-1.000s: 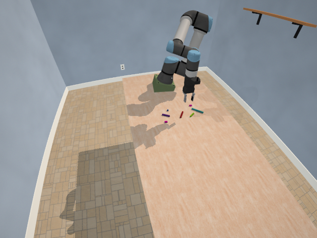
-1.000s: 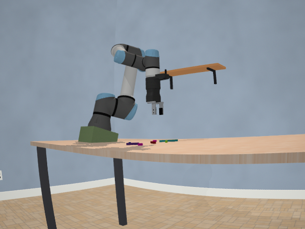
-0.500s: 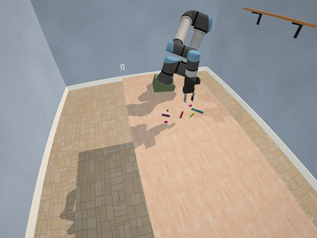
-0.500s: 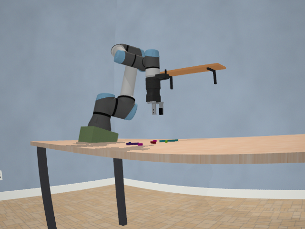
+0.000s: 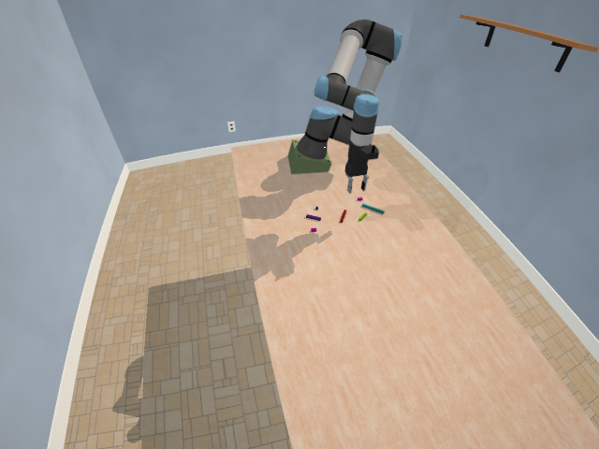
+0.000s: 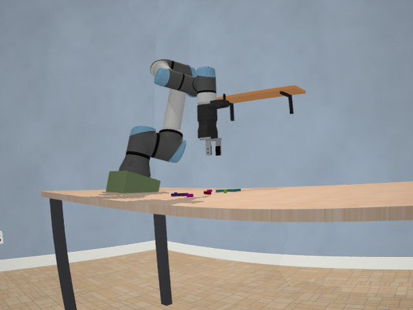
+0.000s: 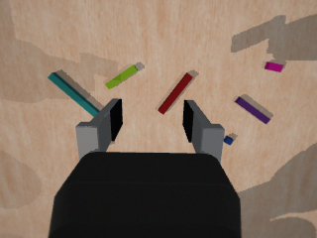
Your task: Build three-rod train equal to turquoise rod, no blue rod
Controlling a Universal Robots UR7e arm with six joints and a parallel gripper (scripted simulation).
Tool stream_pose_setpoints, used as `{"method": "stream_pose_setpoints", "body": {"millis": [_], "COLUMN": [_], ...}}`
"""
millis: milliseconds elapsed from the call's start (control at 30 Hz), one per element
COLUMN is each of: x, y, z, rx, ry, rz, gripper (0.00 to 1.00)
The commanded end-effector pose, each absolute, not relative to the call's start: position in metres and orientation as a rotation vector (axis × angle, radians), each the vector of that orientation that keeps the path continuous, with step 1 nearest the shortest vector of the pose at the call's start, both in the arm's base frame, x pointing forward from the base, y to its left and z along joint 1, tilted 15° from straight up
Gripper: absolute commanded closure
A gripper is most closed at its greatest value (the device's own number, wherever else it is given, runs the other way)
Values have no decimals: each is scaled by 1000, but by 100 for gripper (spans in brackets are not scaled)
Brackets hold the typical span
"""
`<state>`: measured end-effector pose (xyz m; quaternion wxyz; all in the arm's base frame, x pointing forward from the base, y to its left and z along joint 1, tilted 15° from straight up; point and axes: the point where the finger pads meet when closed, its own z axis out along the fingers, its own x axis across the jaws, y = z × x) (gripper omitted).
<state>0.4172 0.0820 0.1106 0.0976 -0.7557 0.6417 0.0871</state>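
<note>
Hanging high over the desk [image 6: 300,203], our claw [image 7: 150,120] was wide apart and held nothing; we saw the red rod [image 7: 175,92] below.

Seven rods lie flat, scattered apart on the tabletop [image 5: 387,313]: turquoise rod [image 5: 372,209] far right, lime rod [image 5: 362,216], red rod [image 5: 343,215], purple rod [image 5: 313,217], blue rod [image 5: 316,208], two magenta rods [image 5: 313,229].

From my side-on feed I see the gripper [image 6: 213,150] hanging wide open and empty well above the table [image 6: 300,203], with the purple rod [image 6: 179,194], a magenta rod [image 6: 190,195], the red rod [image 6: 207,192] and the turquoise rod [image 6: 228,190] lying below.
</note>
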Motion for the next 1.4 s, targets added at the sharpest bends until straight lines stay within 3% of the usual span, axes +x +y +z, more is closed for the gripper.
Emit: {"method": "stream_pose_setpoints", "body": {"millis": [0,1367], "x": [417,359], "y": [83,187], "z": [111,140], "rx": [-2227,-1387], "ry": [1912,2665], "rz": [258,356], "gripper": [0,0]}}
